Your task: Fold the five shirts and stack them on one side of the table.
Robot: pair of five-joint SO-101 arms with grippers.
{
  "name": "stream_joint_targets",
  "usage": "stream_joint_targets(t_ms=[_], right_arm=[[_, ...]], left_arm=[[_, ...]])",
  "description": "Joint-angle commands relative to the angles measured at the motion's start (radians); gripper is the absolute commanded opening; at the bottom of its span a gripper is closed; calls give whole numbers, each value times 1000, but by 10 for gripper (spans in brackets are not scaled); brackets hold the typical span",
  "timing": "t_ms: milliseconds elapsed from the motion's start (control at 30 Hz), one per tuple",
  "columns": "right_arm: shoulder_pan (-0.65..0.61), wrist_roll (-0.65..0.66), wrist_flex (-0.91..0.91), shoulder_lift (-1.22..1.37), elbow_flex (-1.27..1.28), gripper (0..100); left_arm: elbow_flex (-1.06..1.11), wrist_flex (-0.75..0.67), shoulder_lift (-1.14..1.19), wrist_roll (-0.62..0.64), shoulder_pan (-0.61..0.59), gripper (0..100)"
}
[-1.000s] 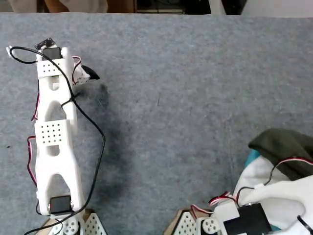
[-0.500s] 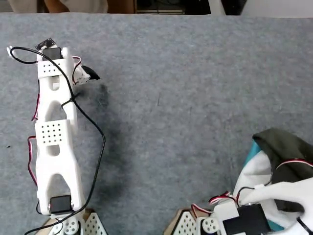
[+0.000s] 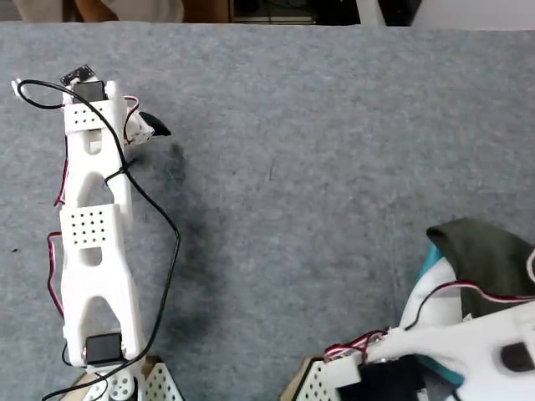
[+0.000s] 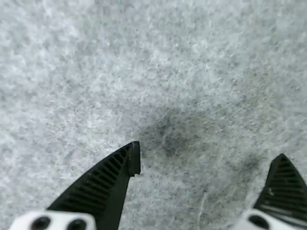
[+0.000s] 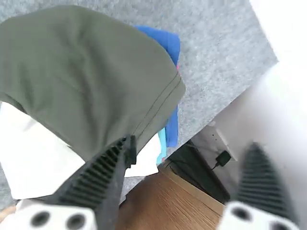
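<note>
The left hand (image 4: 209, 151) is spread wide, its two black ribbed fingers (image 4: 103, 184) well apart with nothing between them. It hangs just over the bare grey felt of the bench (image 4: 144, 57), where a dark shadow (image 4: 168, 136) falls. In the high view the left arm (image 3: 92, 234) lies stretched along the bench's left side, pointing away from its base at the near edge. The right hand (image 5: 191, 143) is open too and holds nothing; it hangs above a pile of shirts (image 3: 481, 251) at the near right corner of the bench. On top is an olive green shirt (image 5: 86, 72), folded over, with a stitched hem along one edge. One finger of the hand shows in front of that hem (whether it touches the cloth I cannot tell). Under the green one lies a white shirt (image 5: 29, 158). A blue shirt (image 5: 165, 40) and a strip of teal cloth (image 3: 430, 261) stick out at the pile's side. Past the bench edge a wooden floor (image 5: 158, 201) shows below. In the high view the right arm (image 3: 468, 342) crosses the near part of the pile.
</note>
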Motion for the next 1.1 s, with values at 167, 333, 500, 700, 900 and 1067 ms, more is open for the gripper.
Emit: stream_joint_targets(t_ms=[167,333,500,700,900,1067], right_arm=[[-211,5,15,-174,255,30],[-450,5,12,-335,470,5],[-713,-63,-127,-542,674,5],[-883,-310,-535,-796,997,5],[-1038,-377,-792,-1001,1314,5],[-1139,-382,-790,-1165,1452,5]], left_arm=[[-43,34,39,-11,8,410],[18,84,-88,-144,-5,345],[264,84,-335,-290,-3,131],[718,77,-743,-405,29,69],[965,75,-1116,-474,21,71],[1172,75,-1310,-574,26,67]])
